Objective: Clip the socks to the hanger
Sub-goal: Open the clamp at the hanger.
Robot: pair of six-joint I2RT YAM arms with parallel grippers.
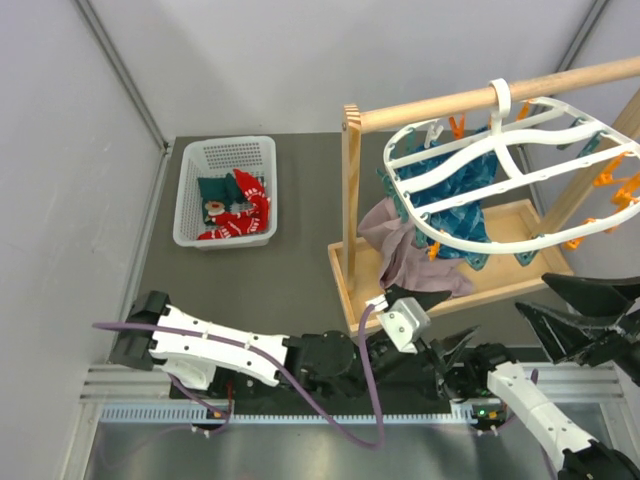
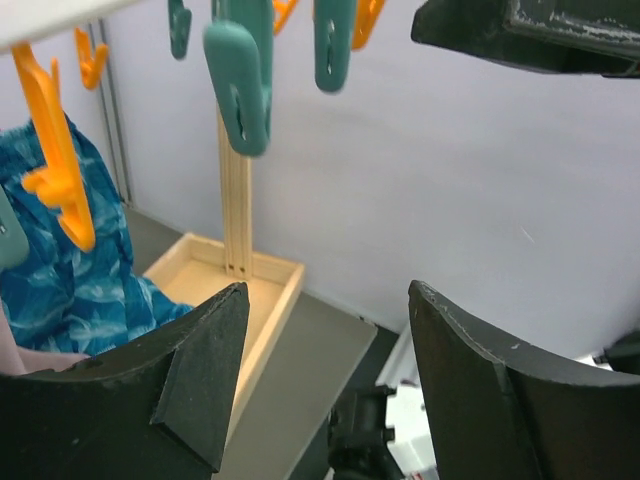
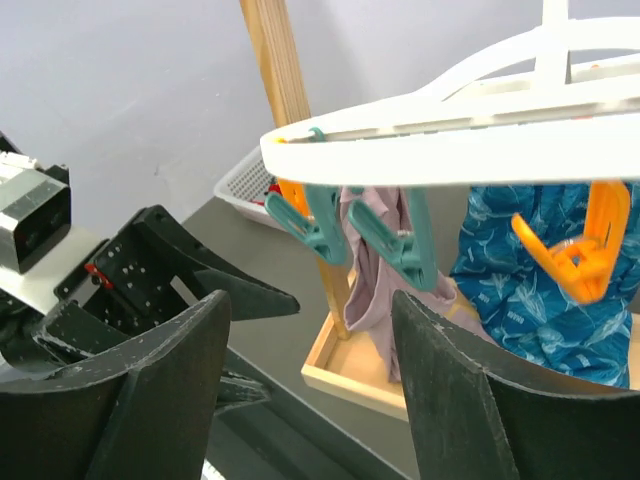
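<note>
The socks (image 1: pixel 232 208), red-and-white and dark green, lie in a white perforated basket (image 1: pixel 190 190) at the far left. The white oval hanger (image 1: pixel 401 198) hangs by its hook from a wooden rod at the right, with orange and teal clips; its rim crosses the right wrist view (image 3: pixel 450 140). My left gripper (image 1: pixel 455 348) is open and empty, raised in front of the stand, below the hanger's clips (image 2: pixel 322 300). My right gripper (image 1: pixel 575 320) is open and empty, raised at the right, just below the hanger's rim (image 3: pixel 310 300).
A teal-blue patterned cloth (image 1: pixel 470 195) and a mauve-grey cloth (image 1: pixel 400 250) hang clipped to the hanger over the wooden stand's tray (image 1: pixel 510 220). Teal clips (image 3: pixel 400 245) hang close above my right fingers. Grey walls close in the back and sides.
</note>
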